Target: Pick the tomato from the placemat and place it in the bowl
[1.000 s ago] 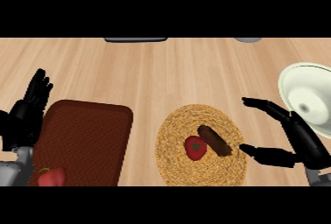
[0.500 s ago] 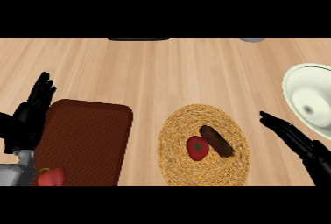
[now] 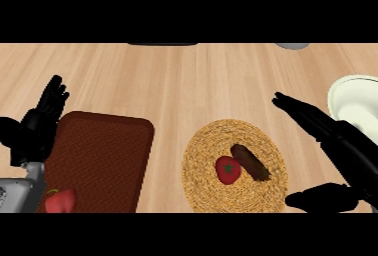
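Right robot hand (image 3: 325,127), moved forward and spread open, nears tomato (image 3: 227,169) touching brown sausage (image 3: 250,162).

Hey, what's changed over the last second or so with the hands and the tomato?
The right hand first drew back toward the right edge, then came forward again, fingers straight, beside the placemat; it holds nothing. The bowl now sits nearer the right edge of the view. The tomato, the brown piece beside it and the resting left hand stayed put.

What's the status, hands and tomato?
Right hand open, beside the round placemat, holding nothing. Left hand open, resting at left edge. Tomato on placemat, touching a brown item. Bowl at right edge.
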Controlling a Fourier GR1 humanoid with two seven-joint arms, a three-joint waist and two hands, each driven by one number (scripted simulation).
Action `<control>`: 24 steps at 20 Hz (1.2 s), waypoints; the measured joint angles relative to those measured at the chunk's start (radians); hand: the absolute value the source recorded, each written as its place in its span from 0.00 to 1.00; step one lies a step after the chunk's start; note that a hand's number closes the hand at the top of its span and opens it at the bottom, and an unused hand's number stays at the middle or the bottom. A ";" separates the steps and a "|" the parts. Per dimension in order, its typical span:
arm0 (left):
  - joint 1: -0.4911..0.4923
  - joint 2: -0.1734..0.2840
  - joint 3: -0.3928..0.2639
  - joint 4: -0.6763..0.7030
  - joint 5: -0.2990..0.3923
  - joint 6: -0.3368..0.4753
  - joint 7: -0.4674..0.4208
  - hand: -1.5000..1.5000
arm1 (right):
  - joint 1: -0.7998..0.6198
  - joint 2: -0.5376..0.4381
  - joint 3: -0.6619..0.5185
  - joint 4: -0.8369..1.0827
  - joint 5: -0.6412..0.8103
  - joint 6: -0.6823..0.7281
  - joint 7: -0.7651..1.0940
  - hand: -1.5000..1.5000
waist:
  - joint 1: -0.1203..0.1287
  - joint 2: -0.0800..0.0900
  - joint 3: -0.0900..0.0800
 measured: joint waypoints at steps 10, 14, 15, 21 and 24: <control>0.032 -0.007 0.013 -0.017 -0.012 -0.027 -0.019 0.50 | -0.283 0.090 0.158 0.209 -0.021 0.285 0.246 0.00 | 0.009 0.001 0.001; 0.040 -0.014 0.023 -0.032 -0.022 -0.030 -0.009 0.50 | -0.337 0.150 0.178 0.283 -0.051 0.380 0.289 0.00 | 0.003 0.000 0.001; 0.041 -0.021 0.020 -0.032 -0.028 -0.026 -0.009 0.50 | -0.344 0.154 0.186 0.313 -0.046 0.400 0.286 0.00 | 0.002 0.000 0.001; 0.041 -0.030 0.035 -0.031 -0.035 -0.042 0.002 0.50 | -0.356 0.211 0.244 0.407 -0.021 0.494 0.326 0.00 | -0.004 0.000 0.002; 0.026 -0.040 0.045 -0.030 -0.049 -0.043 0.012 0.50 | -0.352 0.236 0.261 0.433 0.035 0.512 0.316 0.00 | -0.006 -0.001 0.002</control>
